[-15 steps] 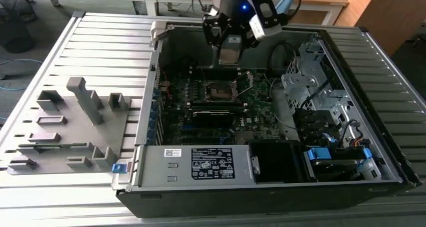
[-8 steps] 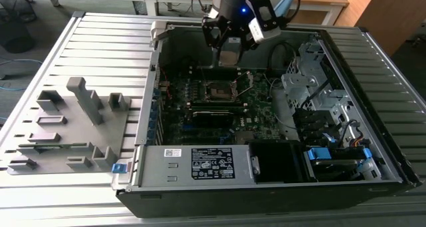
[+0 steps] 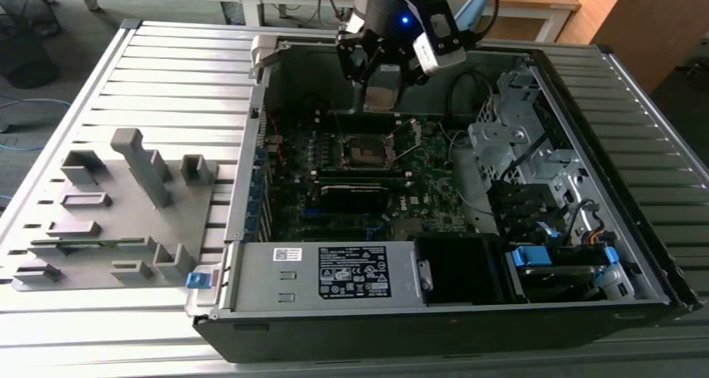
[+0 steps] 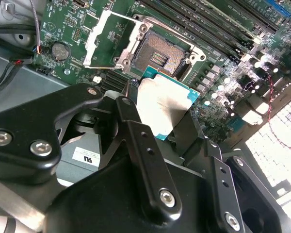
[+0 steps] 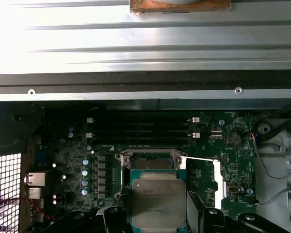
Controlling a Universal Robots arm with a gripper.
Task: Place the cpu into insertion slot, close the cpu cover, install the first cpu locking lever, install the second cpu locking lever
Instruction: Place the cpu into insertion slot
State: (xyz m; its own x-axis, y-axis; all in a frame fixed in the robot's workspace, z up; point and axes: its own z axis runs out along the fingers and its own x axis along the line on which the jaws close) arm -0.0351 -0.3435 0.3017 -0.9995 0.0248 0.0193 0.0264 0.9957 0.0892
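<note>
The gripper (image 3: 383,85), upper middle of the exterior view, is gripping the chip (image 4: 162,104) and hovering above the open socket (image 4: 160,56), its cover (image 4: 104,41) flipped back.

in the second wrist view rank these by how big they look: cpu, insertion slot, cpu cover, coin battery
1. cpu, though it sits nearest the camera, which makes it look bigger.
2. insertion slot and cpu cover: they look about alike, so not ranked.
3. coin battery, clearly smallest.

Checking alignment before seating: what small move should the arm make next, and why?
Probably ease the gripper and its cpu over the insertion slot: the cpu hangs offset beside the open slot, and the cpu cover stands flipped back.
</note>
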